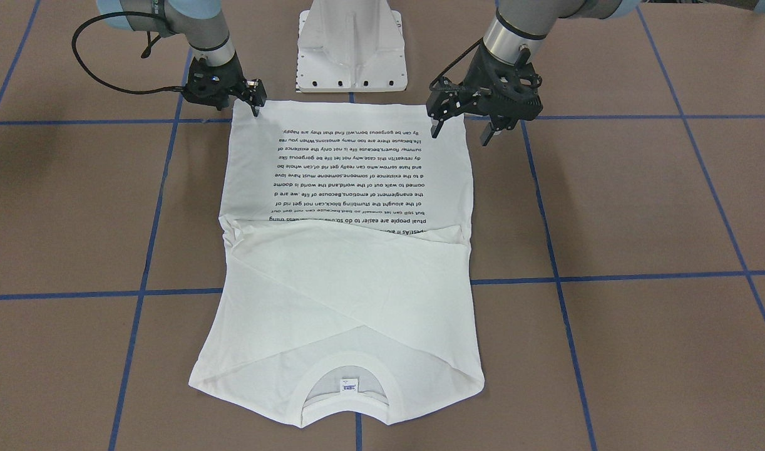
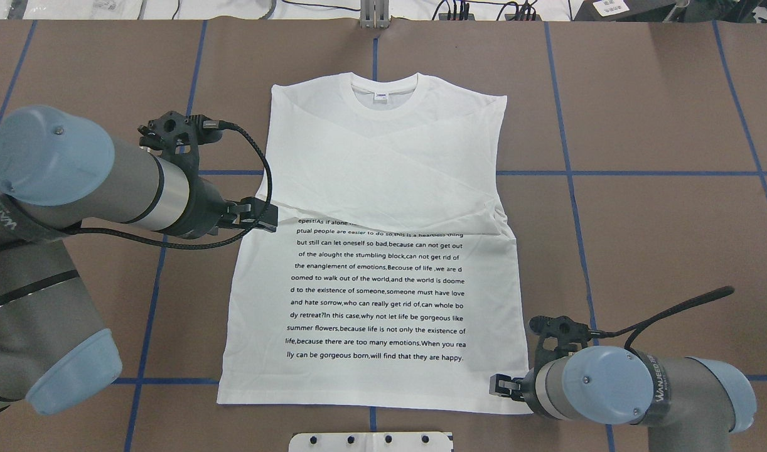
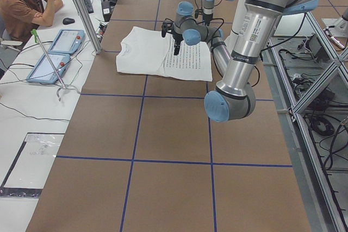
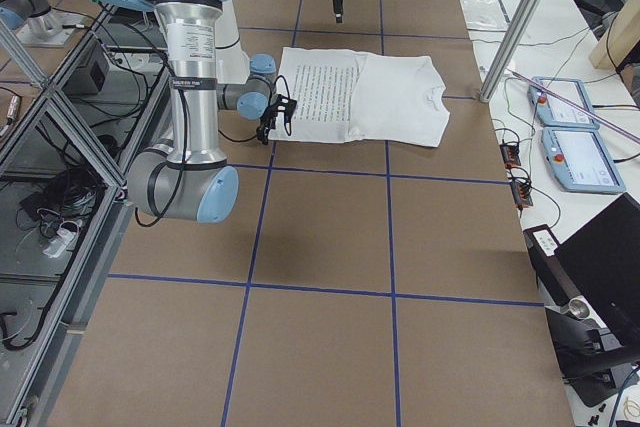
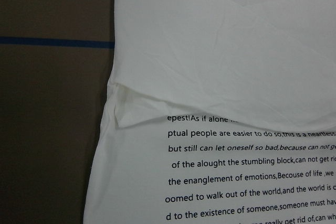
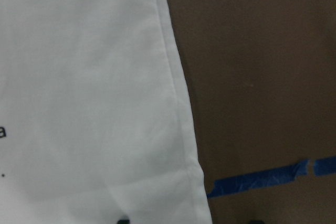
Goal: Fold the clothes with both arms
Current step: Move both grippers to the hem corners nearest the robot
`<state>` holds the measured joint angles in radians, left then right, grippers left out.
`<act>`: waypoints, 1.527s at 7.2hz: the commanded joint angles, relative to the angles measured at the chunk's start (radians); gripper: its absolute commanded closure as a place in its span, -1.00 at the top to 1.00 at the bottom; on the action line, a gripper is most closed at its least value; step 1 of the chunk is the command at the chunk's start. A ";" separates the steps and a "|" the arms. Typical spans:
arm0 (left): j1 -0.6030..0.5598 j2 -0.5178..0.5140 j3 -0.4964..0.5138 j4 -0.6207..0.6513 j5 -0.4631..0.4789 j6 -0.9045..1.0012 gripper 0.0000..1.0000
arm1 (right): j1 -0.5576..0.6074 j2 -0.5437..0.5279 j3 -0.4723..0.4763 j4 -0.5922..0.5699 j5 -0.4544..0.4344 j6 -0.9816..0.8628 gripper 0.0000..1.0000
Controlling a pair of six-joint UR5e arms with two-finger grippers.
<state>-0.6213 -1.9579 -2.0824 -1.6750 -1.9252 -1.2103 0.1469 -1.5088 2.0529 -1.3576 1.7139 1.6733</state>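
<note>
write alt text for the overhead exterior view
A white shirt lies flat on a brown table, sleeves folded in, text up. The left end effector hangs by its left edge, the right end effector at its near right corner.

White shirt (image 2: 383,157) on brown table (image 2: 659,238)

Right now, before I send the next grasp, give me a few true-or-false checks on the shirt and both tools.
1. The shirt lies with its printed text facing up. True.
2. The collar is at the end nearest the pedestal base. False: the hem is at that end, and the collar is at the far end.
3. Both sleeves are folded in across the chest. True.
4. The left tool is shut on the hem. False: its jaws stand apart and hold nothing.
5. The right tool is at a hem corner. True.
</note>
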 commanded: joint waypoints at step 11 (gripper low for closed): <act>0.159 0.131 0.001 -0.015 0.023 -0.171 1.00 | 0.049 0.073 0.081 -0.002 -0.005 0.016 -1.00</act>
<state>-0.5441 -1.8822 -2.0784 -1.6801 -1.9130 -1.2965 0.1786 -1.4707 2.1323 -1.3599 1.7133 1.6881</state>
